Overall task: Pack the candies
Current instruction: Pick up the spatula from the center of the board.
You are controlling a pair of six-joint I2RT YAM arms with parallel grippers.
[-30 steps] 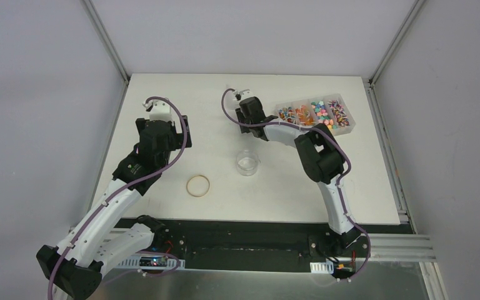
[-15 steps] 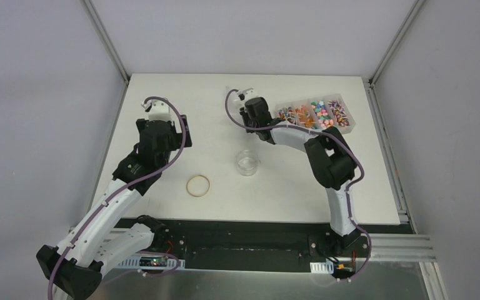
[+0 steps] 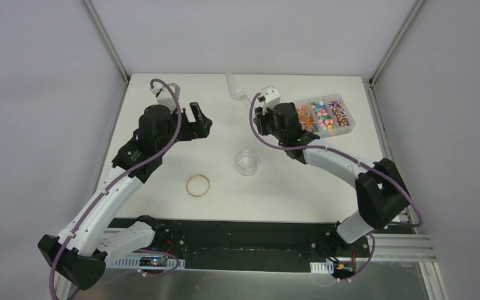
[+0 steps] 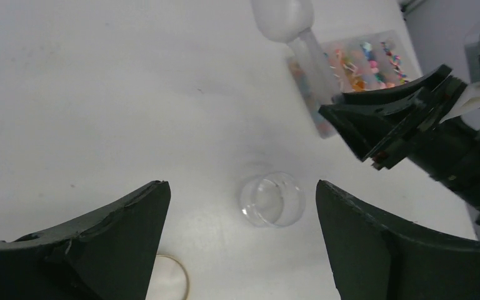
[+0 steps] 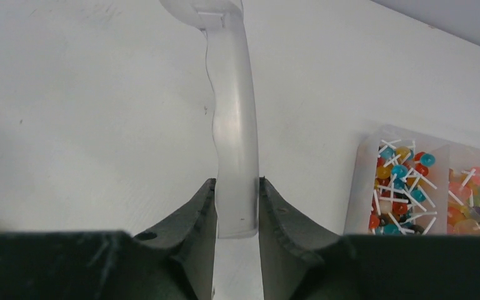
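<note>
The candies [image 3: 320, 114] are tiny multicoloured sweets in a clear divided tray [image 3: 344, 131] at the back right; the right wrist view shows them [image 5: 400, 181] in the tray [image 5: 357, 187] on its right side. My right gripper [image 3: 256, 107] is just left of the tray. It [image 5: 236, 187] is shut on the handle of a clear plastic scoop [image 5: 232, 119], whose bowl [image 3: 233, 85] points to the back. My left gripper [image 3: 200, 122] is open with nothing between its fingers. From its wrist view it [image 4: 240, 184] looks down on a clear empty cup [image 4: 272, 200].
The clear cup [image 3: 248, 163] stands mid-table, in front of the right gripper. A tan rubber-band ring [image 3: 198, 185] lies to its front left, also at the left wrist view's bottom edge [image 4: 170, 278]. Frame posts and walls border the white table [image 3: 162, 200].
My right gripper has shut on the scoop's handle, and its wrist has shifted right toward the tray. My left gripper has swung right and now faces the table's middle.
</note>
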